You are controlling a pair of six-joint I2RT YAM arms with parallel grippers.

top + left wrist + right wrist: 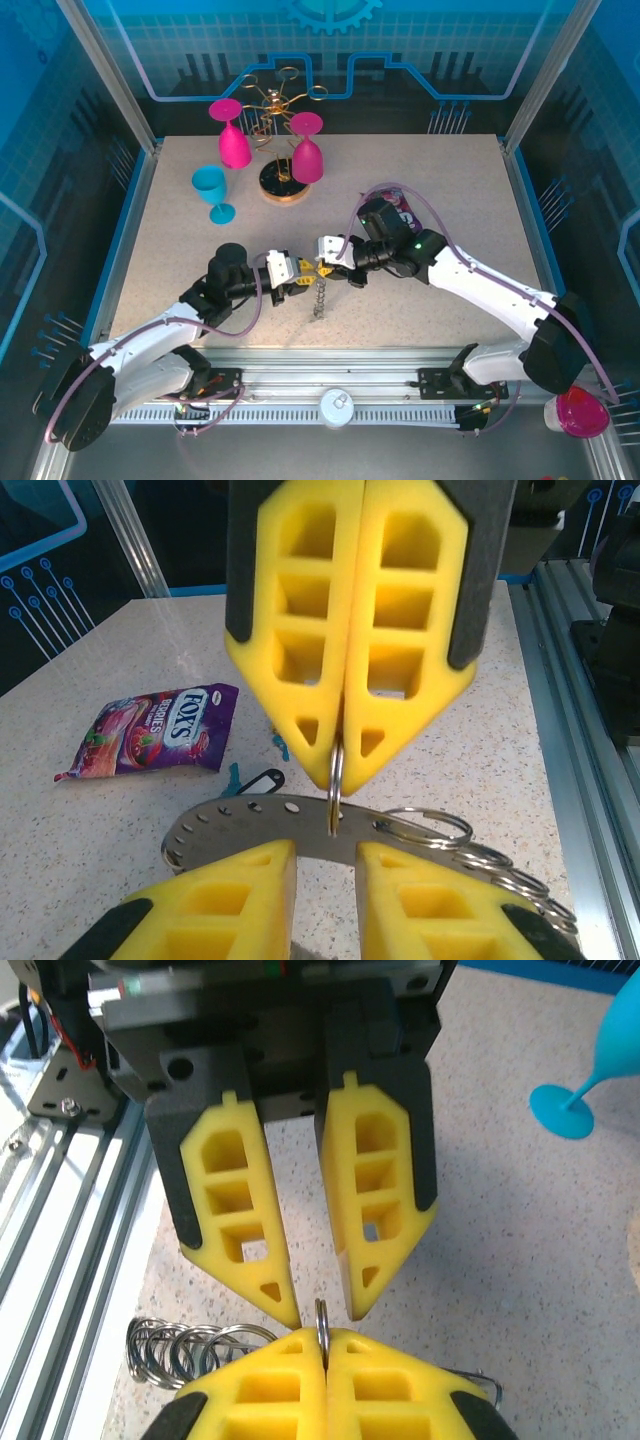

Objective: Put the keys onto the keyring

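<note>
- At the far left of the table [450,160], the blue goblet [211,188] stands upright, well apart from the work, and looks like no hazard there.
- The left gripper [324,1312] holds its jaws a narrow gap apart. They straddle the small wire loop [322,1322] at the hoop's edge without visibly pinching it. If it closes off-centre, one pad could shove the loop sideways instead of clamping it.
- Between the two arms is the keyring [250,825], a flat grey hoop with its other loops [440,828] bunched to one side. I cannot tell whether its far edge rests on the table. It is held by one thin loop, so it may swing or twist.
- A small dark tag [260,779], possibly a key, lies just beyond the hoop. I cannot tell whether any key is threaded on.
- The right gripper [340,765] is clamped tight on that same loop, at the very fingertips. A slight tug from the other arm would probably pull the loop free and drop the hoop.
- Further right, the FOX'S sweet bag [405,205] lies flat near the right arm, where a careless sweep could drag it.
</note>
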